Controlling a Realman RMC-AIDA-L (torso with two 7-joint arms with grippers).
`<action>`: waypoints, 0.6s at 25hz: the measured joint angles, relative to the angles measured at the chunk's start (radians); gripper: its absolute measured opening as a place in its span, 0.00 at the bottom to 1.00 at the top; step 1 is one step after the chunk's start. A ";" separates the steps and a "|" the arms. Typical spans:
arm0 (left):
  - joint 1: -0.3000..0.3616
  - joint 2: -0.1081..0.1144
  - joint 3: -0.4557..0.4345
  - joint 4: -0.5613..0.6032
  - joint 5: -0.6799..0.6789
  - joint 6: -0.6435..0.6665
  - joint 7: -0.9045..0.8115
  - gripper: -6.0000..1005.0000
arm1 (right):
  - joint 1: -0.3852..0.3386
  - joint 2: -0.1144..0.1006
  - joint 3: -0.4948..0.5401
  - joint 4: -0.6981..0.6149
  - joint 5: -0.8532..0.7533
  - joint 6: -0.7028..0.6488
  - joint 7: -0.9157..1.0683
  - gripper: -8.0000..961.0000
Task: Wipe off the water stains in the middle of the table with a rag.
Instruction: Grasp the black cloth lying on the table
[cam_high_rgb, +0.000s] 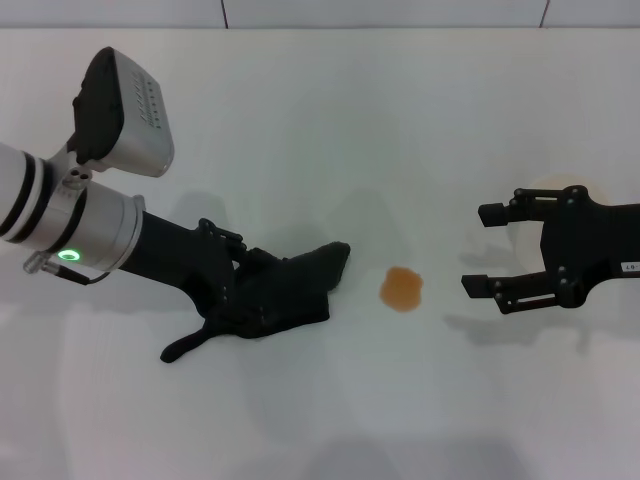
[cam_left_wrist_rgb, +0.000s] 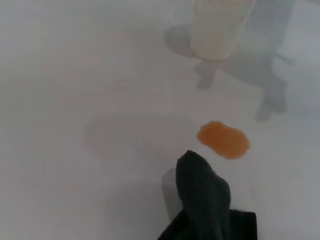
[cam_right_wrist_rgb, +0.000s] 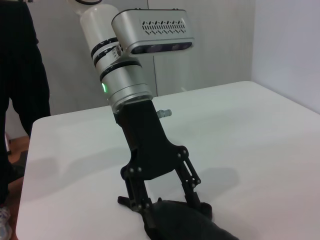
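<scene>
While the left gripper (cam_high_rgb: 262, 300) presses down on the rag (cam_high_rgb: 290, 290), the cloth lies bunched on the table (cam_high_rgb: 320, 110) left of centre, with one folded corner reaching toward the stain (cam_high_rgb: 402, 289) and stopping just short of it. The stain is a small orange-brown blot near the middle of the table, and its outline looks whole. From the left wrist the same corner of the rag (cam_left_wrist_rgb: 202, 192) stands up a little off the table (cam_left_wrist_rgb: 75, 100), close beside the stain (cam_left_wrist_rgb: 223, 140) but apart from it. From the right wrist the left gripper (cam_right_wrist_rgb: 165, 207) shows its fingers (cam_right_wrist_rgb: 132, 197) spread to either side of the rag (cam_right_wrist_rgb: 185, 225), tips down at the table (cam_right_wrist_rgb: 250, 130); whether they pinch the cloth or merely pin it is hard to say.

On the other side of the stain, well apart from it, the right gripper (cam_high_rgb: 481, 248) hovers with its fingers wide apart and nothing between them. A pale cup (cam_high_rgb: 548, 205) stands partly hidden behind it; the cup (cam_left_wrist_rgb: 220, 27) also appears beyond the stain in the left wrist view.
</scene>
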 joint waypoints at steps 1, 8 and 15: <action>0.000 0.000 0.000 0.000 0.000 -0.002 0.000 0.75 | 0.000 0.000 0.000 0.000 0.000 0.000 0.000 0.88; 0.000 -0.002 0.001 -0.006 0.002 -0.022 0.009 0.70 | -0.002 0.000 0.000 0.002 0.001 -0.001 0.001 0.88; 0.002 -0.006 0.005 -0.017 -0.009 -0.066 0.009 0.66 | 0.000 0.000 0.000 0.003 0.001 -0.003 0.011 0.88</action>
